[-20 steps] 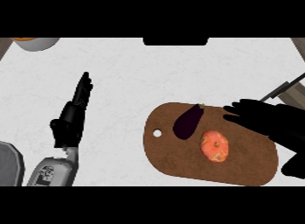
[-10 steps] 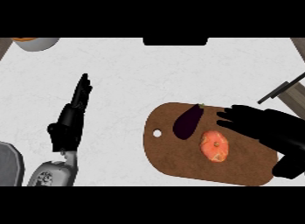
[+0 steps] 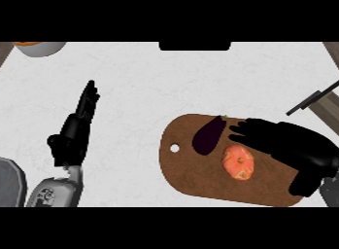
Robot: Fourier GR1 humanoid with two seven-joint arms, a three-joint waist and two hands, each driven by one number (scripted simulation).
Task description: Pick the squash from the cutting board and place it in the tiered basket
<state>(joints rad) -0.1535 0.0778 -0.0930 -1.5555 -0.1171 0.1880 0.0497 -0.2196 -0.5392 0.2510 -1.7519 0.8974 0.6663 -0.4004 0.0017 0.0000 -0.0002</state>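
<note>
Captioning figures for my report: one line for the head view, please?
Right hand above cutting board, fingers near orange squash and eggplant; left hand rests open.

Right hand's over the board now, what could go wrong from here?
1. The eggplant lies right beside the squash, and the right hand has its fingers close to both; it may nudge or grab the eggplant instead.
2. The squash looks rounded, so a touch off its centre may roll it across the board.
3. The basket is not clearly in view, so the carry path is unchecked.
</note>
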